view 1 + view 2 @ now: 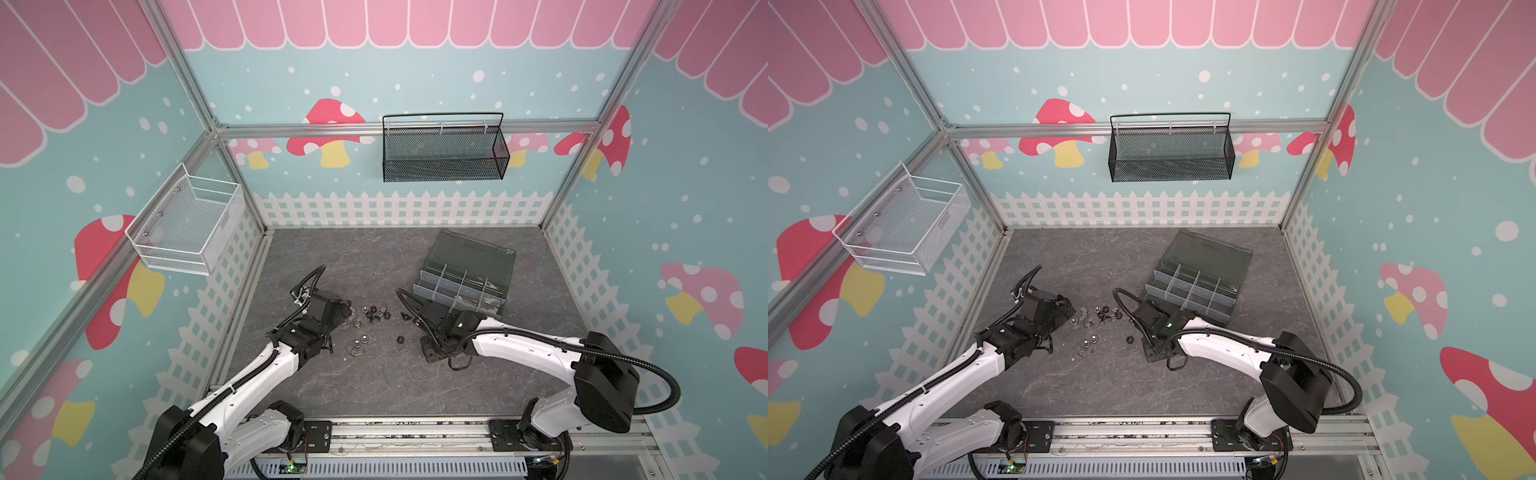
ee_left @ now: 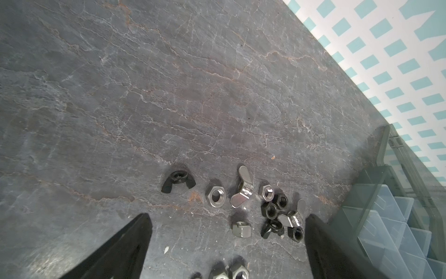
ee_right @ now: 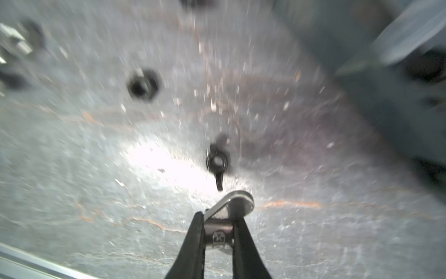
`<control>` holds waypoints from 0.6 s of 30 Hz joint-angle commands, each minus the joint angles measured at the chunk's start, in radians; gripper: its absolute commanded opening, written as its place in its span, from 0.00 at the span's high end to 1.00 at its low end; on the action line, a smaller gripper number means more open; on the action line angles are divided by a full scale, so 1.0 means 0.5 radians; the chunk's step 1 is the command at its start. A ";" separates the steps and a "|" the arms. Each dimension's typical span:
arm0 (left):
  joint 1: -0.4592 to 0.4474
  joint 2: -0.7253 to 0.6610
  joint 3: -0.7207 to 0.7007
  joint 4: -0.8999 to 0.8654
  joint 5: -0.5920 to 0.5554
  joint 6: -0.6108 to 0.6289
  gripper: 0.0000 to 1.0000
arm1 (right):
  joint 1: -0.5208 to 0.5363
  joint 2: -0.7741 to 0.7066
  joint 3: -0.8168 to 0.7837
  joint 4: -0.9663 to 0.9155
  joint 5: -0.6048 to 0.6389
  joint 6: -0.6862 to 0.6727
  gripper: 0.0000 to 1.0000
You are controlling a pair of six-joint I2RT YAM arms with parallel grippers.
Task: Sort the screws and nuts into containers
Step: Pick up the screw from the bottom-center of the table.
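Loose nuts lie mid-table: silver and black hex nuts and wing nuts. My left gripper hangs open just above the pile's left edge, with a silver hex nut on the table between its fingers. My right gripper is shut on a silver wing nut, lifted off the table to the right of the pile. Beneath it lie a black wing nut and a black hex nut. The containers stand open just beyond the right gripper. Screws are out of view.
The organizer's lid lies open toward the back wall. More silver nuts and a black nut sit nearer the front. A white wire basket hangs on the left wall, a black mesh basket on the back wall.
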 commanded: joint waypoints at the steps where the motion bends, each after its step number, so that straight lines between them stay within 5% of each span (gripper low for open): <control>1: 0.016 0.032 0.077 0.013 -0.041 0.022 0.00 | -0.127 -0.034 0.104 -0.042 0.136 -0.122 1.00; 6: 0.022 0.064 0.085 0.123 -0.033 0.035 0.00 | -0.345 0.056 0.229 0.103 0.169 -0.328 1.00; 18: 0.086 0.135 0.135 0.202 0.007 0.053 0.00 | -0.479 0.562 0.625 0.233 0.321 -0.683 1.00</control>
